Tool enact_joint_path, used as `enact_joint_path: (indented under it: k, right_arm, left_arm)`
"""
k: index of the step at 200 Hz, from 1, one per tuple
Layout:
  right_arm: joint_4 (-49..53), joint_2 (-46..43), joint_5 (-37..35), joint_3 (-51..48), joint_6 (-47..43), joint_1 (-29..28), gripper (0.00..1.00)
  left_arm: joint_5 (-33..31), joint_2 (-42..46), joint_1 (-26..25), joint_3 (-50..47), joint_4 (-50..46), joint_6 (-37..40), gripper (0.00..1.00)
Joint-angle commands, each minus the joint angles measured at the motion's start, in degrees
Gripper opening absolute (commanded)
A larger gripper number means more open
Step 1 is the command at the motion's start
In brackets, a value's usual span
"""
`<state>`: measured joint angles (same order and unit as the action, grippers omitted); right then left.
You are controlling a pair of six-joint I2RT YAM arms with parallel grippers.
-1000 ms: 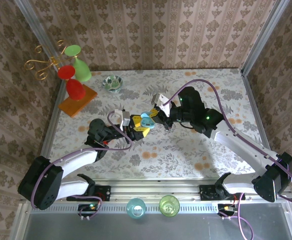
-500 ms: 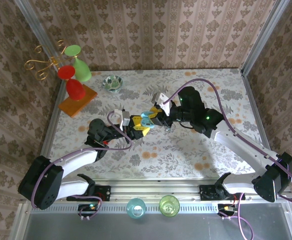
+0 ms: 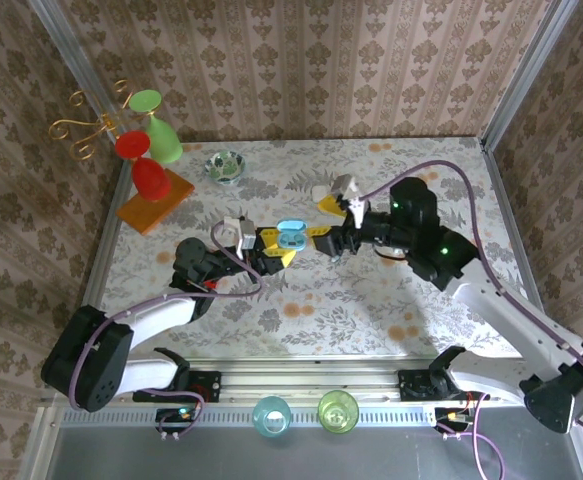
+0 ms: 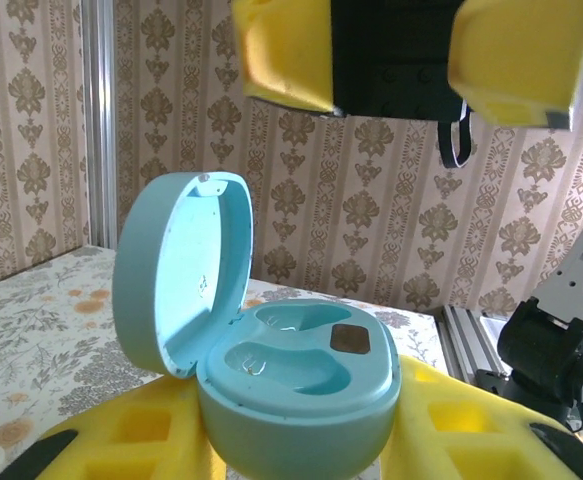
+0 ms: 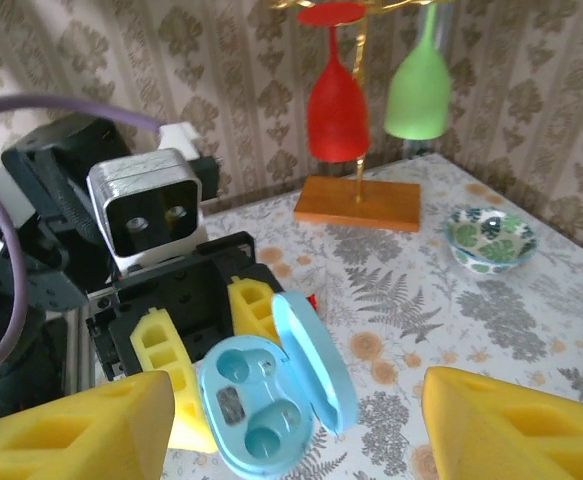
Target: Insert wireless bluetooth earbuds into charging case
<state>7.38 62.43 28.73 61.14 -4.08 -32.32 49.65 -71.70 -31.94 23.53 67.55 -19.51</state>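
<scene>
A pale blue charging case (image 3: 291,237) with its lid up sits between the yellow pads of my left gripper (image 3: 279,250), which is shut on it. In the left wrist view the case (image 4: 301,385) has two wells and a small dark patch on its deck. I cannot tell whether the earbuds lie in the wells, which look the same bluish colour as the case. My right gripper (image 3: 323,219) hangs open just right of the case. From its own camera the case (image 5: 261,405) lies between and beyond its wide-apart yellow fingertips (image 5: 81,430), with nothing held.
A green patterned bowl (image 3: 224,165) stands at the back. A gold rack with a red and a green glass (image 3: 149,150) on an orange base (image 3: 155,201) is at the back left. Two cups (image 3: 272,414) sit by the near rail.
My right gripper was shut close against the case. It has opened and drawn back to the right. The left gripper holds the case in about the same place.
</scene>
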Motion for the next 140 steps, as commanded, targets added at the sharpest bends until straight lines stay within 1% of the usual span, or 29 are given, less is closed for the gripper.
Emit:
enact_joint_path:
  k: [1, 31, 48, 61, 76, 92, 124, 140]
  right_arm:
    - [-5.47, -4.14, -1.63, -4.08, 10.1, 4.57, 0.69]
    - [-5.76, -7.48, -10.01, -9.89, 18.11, 11.14, 0.72]
    - [-1.34, -6.41, -15.11, -10.81, 22.22, 14.84, 0.7]
    - [3.91, -4.17, -19.33, -10.32, 24.68, 17.46, 0.69]
    - [8.86, -0.9, -21.93, -9.58, 26.79, 20.15, 0.68]
    - [11.73, 2.79, -22.76, -9.31, 26.29, 21.91, 0.67]
    - [15.31, 11.13, -22.4, -7.49, 22.57, 22.21, 0.67]
    - [15.9, 15.25, -20.88, -6.38, 21.72, 23.8, 0.67]
  left_arm:
    - [-0.04, -0.37, 0.74, -0.68, 5.06, -0.53, 0.32]
    - [0.28, 0.02, 0.83, -0.85, 5.07, -0.45, 0.32]
    - [0.54, 0.4, 0.83, -0.94, 4.96, -0.44, 0.32]
    - [0.75, 0.59, 0.83, -0.94, 4.88, -0.43, 0.32]
    - [0.94, 0.69, 0.83, -0.94, 4.86, -0.44, 0.32]
    - [1.24, 0.69, 0.83, -0.94, 4.79, -0.18, 0.32]
    - [1.67, 0.6, 0.83, -0.94, 4.71, 0.16, 0.32]
    - [1.7, 0.69, 0.83, -0.95, 4.74, 0.15, 0.32]
